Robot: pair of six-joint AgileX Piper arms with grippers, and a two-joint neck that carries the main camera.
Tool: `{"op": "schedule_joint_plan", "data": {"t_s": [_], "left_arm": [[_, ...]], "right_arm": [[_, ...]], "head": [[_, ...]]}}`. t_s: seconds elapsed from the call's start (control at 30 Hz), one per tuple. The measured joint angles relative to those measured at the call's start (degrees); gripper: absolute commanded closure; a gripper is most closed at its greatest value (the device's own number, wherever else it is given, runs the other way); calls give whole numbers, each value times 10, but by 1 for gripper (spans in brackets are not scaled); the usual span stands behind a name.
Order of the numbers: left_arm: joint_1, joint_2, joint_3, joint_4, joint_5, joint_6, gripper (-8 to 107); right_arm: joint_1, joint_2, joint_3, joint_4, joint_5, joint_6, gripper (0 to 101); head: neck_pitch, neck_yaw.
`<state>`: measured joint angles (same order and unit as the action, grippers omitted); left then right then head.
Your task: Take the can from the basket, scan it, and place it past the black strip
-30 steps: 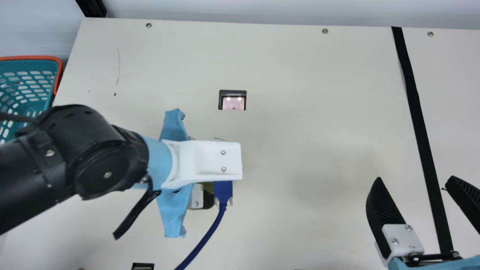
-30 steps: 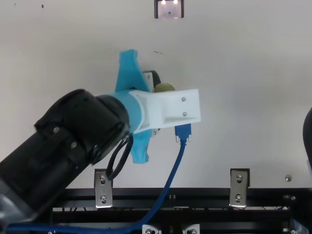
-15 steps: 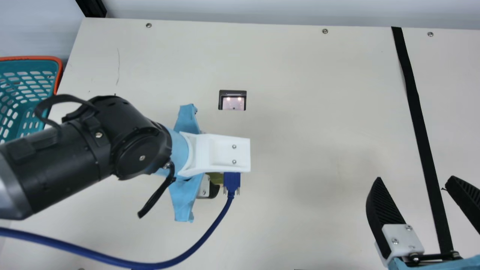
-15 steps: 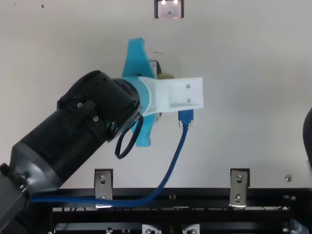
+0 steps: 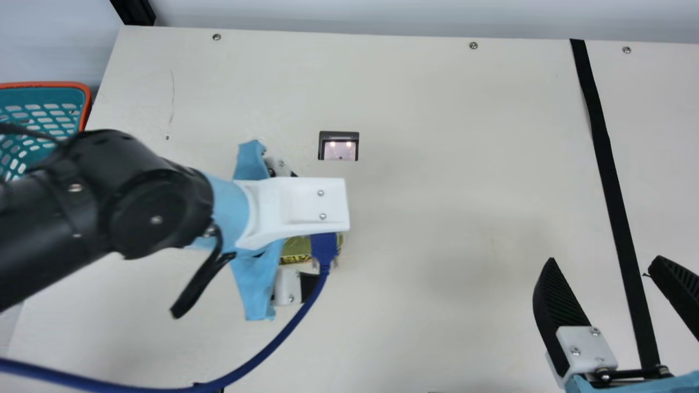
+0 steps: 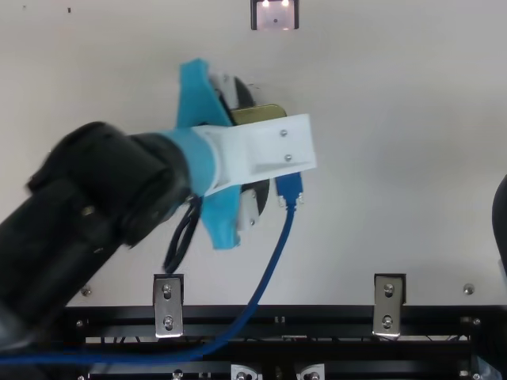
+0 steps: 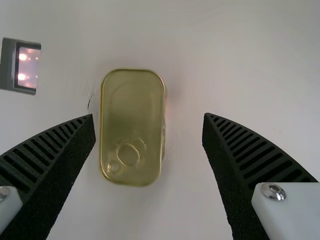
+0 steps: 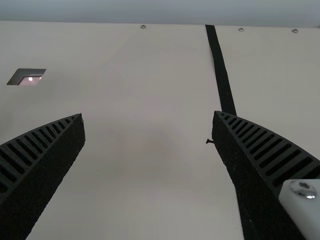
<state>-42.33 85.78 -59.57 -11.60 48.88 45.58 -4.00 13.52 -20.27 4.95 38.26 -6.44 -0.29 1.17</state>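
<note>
The left end effector, a pair of black ribbed fingers on a light-blue wrapped body (image 6: 255, 144), is in the wide position and grips nothing. The left wrist view shows the gold-lidded, flat rectangular metal can with rounded corners (image 7: 131, 125) between the two fingers, with a gap on each side; the can lies nearer one finger than the other. The can is on the cream flat-topped desk (image 5: 437, 218), lid and ring pull facing up, near the scanner, a black-framed window with lit pinkish glass (image 5: 339, 151). It is well apart from the long, narrow black strip (image 5: 611, 185), on the scanner's side of it.

The right end effector, also with two black ribbed fingers (image 5: 605, 258), is likewise set wide, holding nothing. In the main view, the strip passes between its fingers.

The teal perforated plastic basket with an orange rim (image 5: 49, 84) is located at the main view's left edge. A dark-blue round cable (image 5: 289, 333) leads from beneath the white bracket (image 5: 297, 207) on the left arm.
</note>
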Motion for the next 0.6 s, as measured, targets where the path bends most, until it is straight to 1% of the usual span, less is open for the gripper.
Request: {"op": "schedule_joint_plan", "data": {"t_s": [0.13,0.23,0.43,0.6], "left_arm": [[31,-54,15,-19,13,-24,9],[60,-97,33,-33,1,-48,9],[136,-186,87,-64,-48,-99,9],[219,-255,149,-86,-109,-145,9]], "right_arm": [[0,0,0,0,0,0,0],[0,0,0,0,0,0,0],[0,0,0,0,0,0,0],[0,0,0,0,0,0,0]], "head": [[0,0],[0,0],[0,0],[0,0]]}}
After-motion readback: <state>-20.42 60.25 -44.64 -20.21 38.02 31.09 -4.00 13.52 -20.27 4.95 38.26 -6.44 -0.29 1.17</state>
